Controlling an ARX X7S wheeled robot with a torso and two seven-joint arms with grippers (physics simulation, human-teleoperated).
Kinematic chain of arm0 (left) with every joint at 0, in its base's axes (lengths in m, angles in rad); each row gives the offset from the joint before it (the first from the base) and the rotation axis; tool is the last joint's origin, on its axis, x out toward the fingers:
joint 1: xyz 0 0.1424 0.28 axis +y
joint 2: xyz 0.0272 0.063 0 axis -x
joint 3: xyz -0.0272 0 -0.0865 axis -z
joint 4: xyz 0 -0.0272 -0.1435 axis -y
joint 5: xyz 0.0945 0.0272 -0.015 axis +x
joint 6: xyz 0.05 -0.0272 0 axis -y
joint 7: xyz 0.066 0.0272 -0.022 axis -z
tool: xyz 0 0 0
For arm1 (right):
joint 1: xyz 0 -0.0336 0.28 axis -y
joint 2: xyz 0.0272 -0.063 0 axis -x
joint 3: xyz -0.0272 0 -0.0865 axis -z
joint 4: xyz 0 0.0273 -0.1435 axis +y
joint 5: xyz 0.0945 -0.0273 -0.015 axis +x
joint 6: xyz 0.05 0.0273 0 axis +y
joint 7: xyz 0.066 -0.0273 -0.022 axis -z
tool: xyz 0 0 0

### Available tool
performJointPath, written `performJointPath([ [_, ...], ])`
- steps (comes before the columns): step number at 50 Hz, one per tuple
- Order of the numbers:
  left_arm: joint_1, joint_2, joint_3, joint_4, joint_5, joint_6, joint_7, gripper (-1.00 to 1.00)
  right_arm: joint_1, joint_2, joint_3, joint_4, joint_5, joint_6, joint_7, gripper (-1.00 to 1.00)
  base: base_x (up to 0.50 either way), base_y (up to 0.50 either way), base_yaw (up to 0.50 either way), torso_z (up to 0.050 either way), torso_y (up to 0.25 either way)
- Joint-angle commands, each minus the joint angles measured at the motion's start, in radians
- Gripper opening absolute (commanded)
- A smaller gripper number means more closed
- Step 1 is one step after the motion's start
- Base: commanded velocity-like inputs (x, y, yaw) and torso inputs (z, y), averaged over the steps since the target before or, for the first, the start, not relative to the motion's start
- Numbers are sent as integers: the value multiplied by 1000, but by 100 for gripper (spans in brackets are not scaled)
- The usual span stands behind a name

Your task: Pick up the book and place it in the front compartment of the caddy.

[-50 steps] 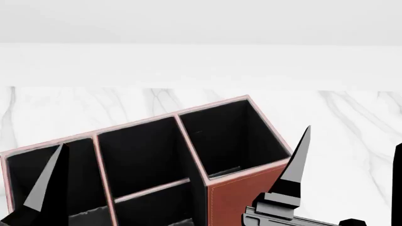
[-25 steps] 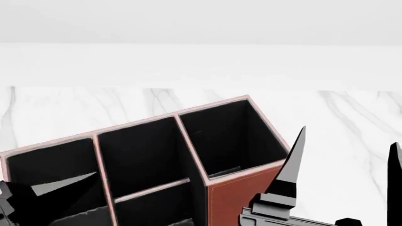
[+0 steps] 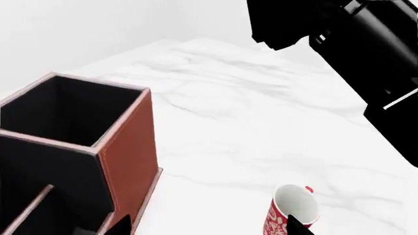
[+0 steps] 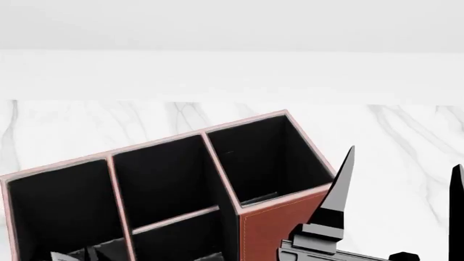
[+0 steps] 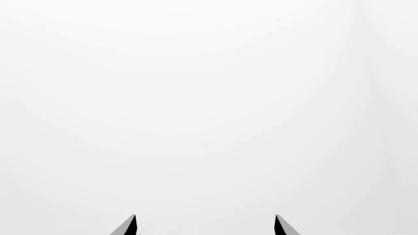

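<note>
The book shows in no view. The reddish-brown caddy (image 4: pixel 272 228) with black lining fills the lower left of the head view; its tall end cell also shows in the left wrist view (image 3: pixel 127 147). A low pink-edged divider (image 4: pixel 174 217) splits its middle section; the near cell is the front compartment. My right gripper (image 4: pixel 406 157) is open and empty, just right of the caddy, fingers pointing up. My left gripper (image 3: pixel 209 227) is open and empty; only its tips (image 4: pixel 73 255) show low in the head view.
A red-and-white patterned mug (image 3: pixel 290 213) stands on the white marble table (image 3: pixel 248 122) beside my left gripper's one fingertip. The black right arm (image 3: pixel 365 44) hangs over the table. The right wrist view shows only a white surface beyond the gripper (image 5: pixel 205 225).
My left gripper has dropped from over the caddy's left cell down to the bottom edge of the head view. The right gripper has barely moved.
</note>
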Motion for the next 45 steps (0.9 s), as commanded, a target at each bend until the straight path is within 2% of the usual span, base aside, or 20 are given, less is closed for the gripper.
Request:
performJointPath([
  [1,-134,91,50,-33,-110,-171,-21,100,2,-12,14,0,-12,-7,-29,100,0,0,0,0,0],
  [20,-236,204,178,-126,-110,-354,-92,100,9,0,0,-5,-7,-4,-12,100,0,0,0,0,0],
  [32,-275,262,222,-166,-115,-408,-96,100,13,7,-6,-7,-1,-5,-2,100,0,0,0,0,0],
  [45,-257,307,263,-213,-72,-425,-81,100,12,17,-7,-9,7,-12,8,100,0,0,0,0,0],
])
